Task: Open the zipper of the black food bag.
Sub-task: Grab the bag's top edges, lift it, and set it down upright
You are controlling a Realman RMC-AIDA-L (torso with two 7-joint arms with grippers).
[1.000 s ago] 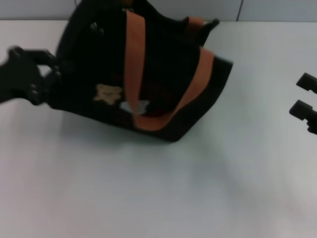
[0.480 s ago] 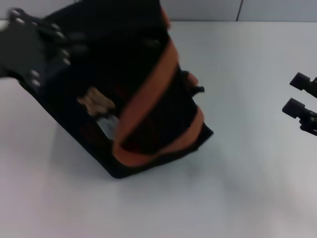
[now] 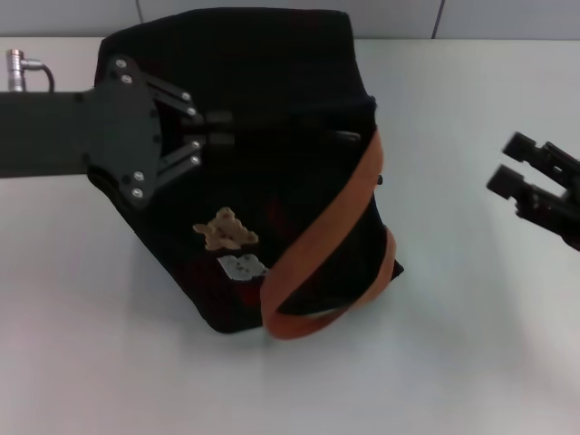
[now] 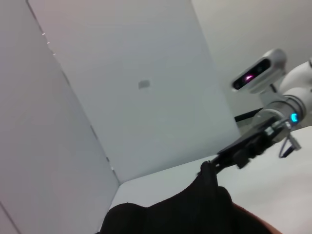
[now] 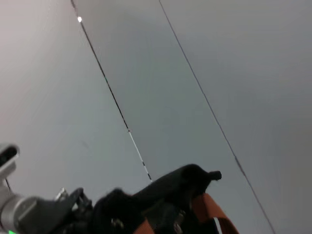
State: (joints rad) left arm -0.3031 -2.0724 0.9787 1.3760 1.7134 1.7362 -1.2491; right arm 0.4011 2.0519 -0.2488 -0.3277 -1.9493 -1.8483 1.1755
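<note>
The black food bag (image 3: 263, 82) stands tilted in the middle of the white table (image 3: 453, 344), its tan bear patch (image 3: 227, 231) and white cat patch (image 3: 243, 267) facing me. An orange-brown strap (image 3: 326, 227) loops down its front. My left gripper (image 3: 217, 128) reaches in from the left and is shut on the fabric at the bag's upper face. The zipper is lost in the black cloth. My right gripper (image 3: 507, 161) hovers open at the right, apart from the bag. The left wrist view shows black fabric (image 4: 195, 209). The right wrist view shows the bag (image 5: 165, 192).
A grey panelled wall (image 3: 489, 18) runs along the table's far edge, just behind the bag. The right arm's gripper (image 4: 243, 145) shows far off in the left wrist view, with that arm's wrist camera (image 4: 258, 75) above it.
My left gripper has swung right and toward the table's middle with the bag in it, turning the bag more upright. The right gripper has drifted left toward the bag.
</note>
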